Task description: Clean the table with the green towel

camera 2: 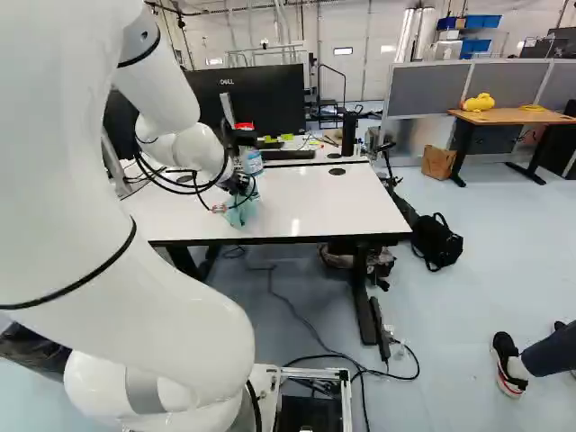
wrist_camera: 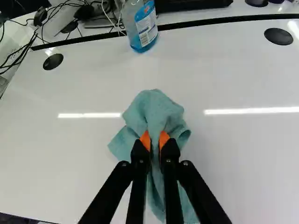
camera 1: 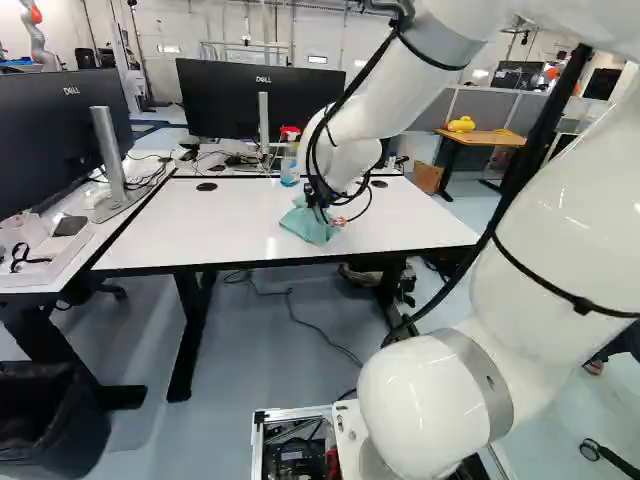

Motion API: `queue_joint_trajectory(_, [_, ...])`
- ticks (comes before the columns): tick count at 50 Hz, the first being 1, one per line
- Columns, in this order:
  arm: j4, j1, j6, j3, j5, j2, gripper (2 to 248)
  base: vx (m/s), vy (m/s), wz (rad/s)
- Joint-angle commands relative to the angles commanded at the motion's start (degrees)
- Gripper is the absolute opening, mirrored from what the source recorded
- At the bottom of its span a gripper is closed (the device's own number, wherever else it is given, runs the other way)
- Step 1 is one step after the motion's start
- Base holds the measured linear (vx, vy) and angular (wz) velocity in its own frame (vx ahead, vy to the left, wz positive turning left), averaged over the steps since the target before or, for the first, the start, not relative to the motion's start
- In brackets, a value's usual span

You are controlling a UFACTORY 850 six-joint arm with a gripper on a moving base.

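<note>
Your claw (camera 1: 318, 206) is closed on the towel (wrist_camera: 154, 105), with the cloth pinched between its two orange pads (wrist_camera: 145, 140). The towel is bunched at the grip; its folds spread ahead of and to both sides of the fingers, and one length trails back between and under them. You have it resting on the white table (camera 1: 185, 235), towards the middle of the top as the left base view shows it. Your arm (camera 1: 545, 240) reaches out over the table, with the claw pointing down at the surface.

A bottle (wrist_camera: 145, 28) of blue liquid, with a red top, stands upright on the table ahead of the claw, near the far edge and apart from the towel. Note two round black caps set in the tabletop, one (wrist_camera: 53, 61) on each side of the bottle. Light reflects in bright strips on the surface at both sides of the towel. Past the far edge you have a black monitor (camera 1: 245, 100) on its stand, with cables (camera 1: 150, 170) lying beside it. A black bin (camera 1: 45, 420) sits at the lower left of the left base view.
</note>
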Motion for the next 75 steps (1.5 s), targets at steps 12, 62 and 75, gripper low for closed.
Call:
queue_joint_trajectory(12, [0.00, 0.00, 0.00, 0.00, 0.00, 0.00, 122, 0.000, 0.000, 0.000])
queue_joint_trajectory(62, [0.00, -1.27, 0.00, 0.31, 0.00, 0.32, 247, 0.000, 0.000, 0.000])
queue_joint_trajectory(75, [0.00, -3.88, 0.00, 0.83, 0.00, 0.84, 247, 0.000, 0.000, 0.000])
